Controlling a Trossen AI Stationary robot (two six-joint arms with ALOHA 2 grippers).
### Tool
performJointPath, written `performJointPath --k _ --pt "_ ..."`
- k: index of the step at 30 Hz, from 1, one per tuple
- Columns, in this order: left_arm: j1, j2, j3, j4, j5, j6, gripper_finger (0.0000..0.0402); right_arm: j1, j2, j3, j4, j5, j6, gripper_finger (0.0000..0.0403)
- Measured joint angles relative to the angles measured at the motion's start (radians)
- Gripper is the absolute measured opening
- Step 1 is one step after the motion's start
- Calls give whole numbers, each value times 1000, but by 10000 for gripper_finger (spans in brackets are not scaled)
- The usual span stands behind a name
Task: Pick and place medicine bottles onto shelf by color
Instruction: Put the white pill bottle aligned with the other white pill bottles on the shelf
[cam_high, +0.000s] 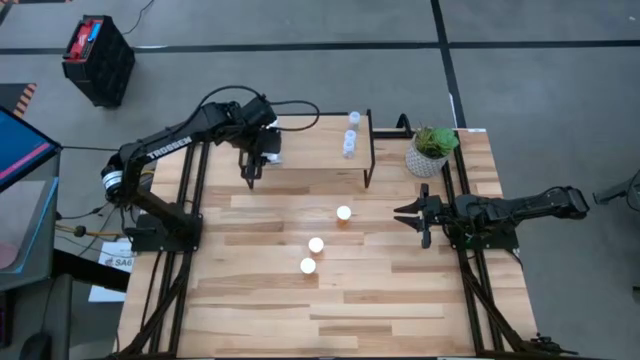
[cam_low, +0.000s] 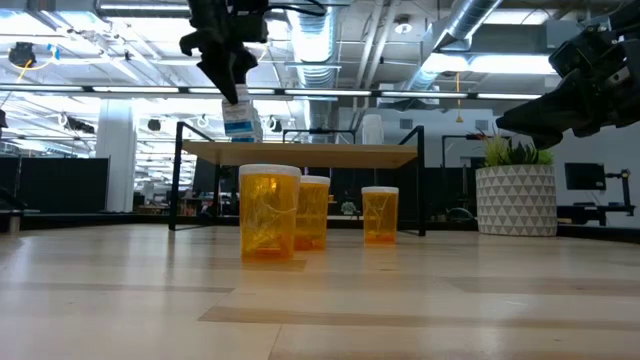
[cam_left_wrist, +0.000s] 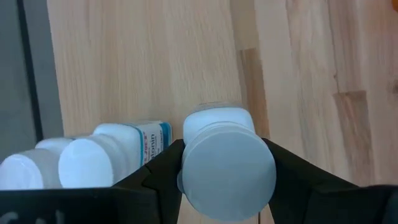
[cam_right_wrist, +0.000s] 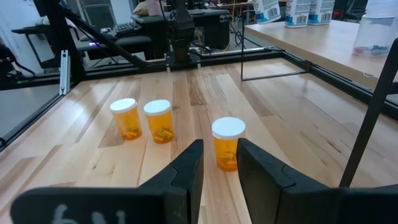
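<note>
The left gripper (cam_high: 258, 160) is gripping a white bottle (cam_left_wrist: 227, 165) between its fingers (cam_left_wrist: 155, 171), hanging over the left end of the shelf (cam_high: 315, 150) beside two more white bottles (cam_left_wrist: 106, 155). Pale-blue bottles (cam_high: 351, 135) are standing at the shelf's right end. Three orange bottles (cam_high: 343, 213) are sitting on the table (cam_high: 400, 300) in front of the shelf. The right gripper (cam_high: 415, 218) is waiting near the potted plant (cam_high: 432, 148), fingers narrowly parted and holding nothing.

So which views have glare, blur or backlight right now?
Low view: bright ceiling lights backlight the shelf, and the near orange bottle glows. Left wrist view: the held bottle's cap looks soft, close to the lens. High view: evenly lit.
</note>
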Motion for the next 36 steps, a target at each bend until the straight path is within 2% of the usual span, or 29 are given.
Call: performJointPath --k 12,21,29,34,36 --pt "67 17 0 0 52 -3 160 0 0 0 0 0 0 120" --pt "54 44 0 25 -22 37 162 0 0 0 0 0 0 120" --pt "38 46 0 27 -34 -43 194 0 0 0 0 0 0 120" --pt "13 47 0 27 -123 -56 202 0 0 0 0 0 0 120" --pt "6 47 0 27 -127 -52 206 0 0 0 0 0 0 120"
